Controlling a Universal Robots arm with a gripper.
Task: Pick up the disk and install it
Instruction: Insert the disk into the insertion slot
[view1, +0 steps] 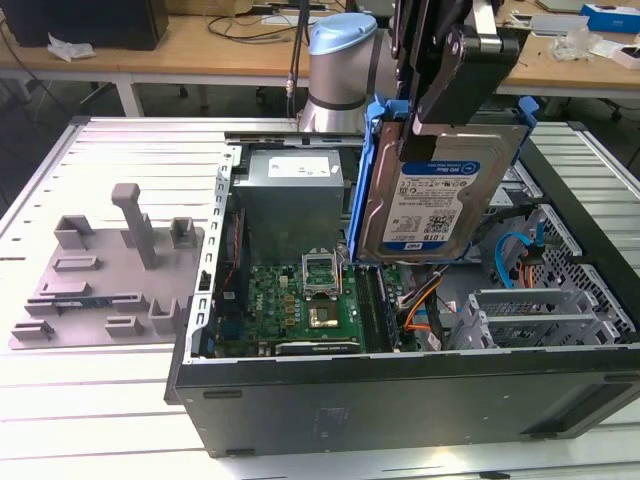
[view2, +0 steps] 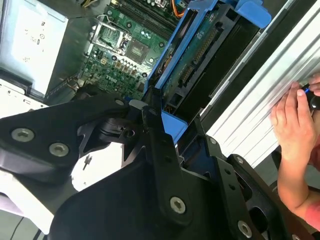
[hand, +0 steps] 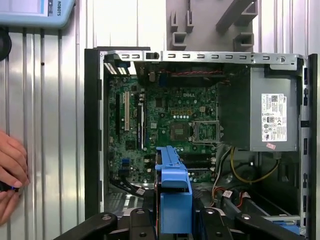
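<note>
The disk (view1: 440, 195) is a silver hard drive with a blue-and-white label in a bright blue frame. It hangs upright on its edge above the right half of the open computer case (view1: 400, 385). My gripper (view1: 452, 105) is shut on its top edge. In the second wrist view the disk (view2: 200, 55) shows its green circuit side beyond the black fingers (view2: 155, 130). The first wrist view has the disk (hand: 173, 192) edge-on over the motherboard, held in my gripper (hand: 173, 220).
Inside the case lie a green motherboard (view1: 300, 300), a grey power supply (view1: 290, 195) and a metal drive cage (view1: 540, 315) with a thin blue cable (view1: 520, 250). A grey fixture (view1: 110, 270) sits on the exterior view's left. A person's hand (view2: 295, 130) rests on the table beside the case.
</note>
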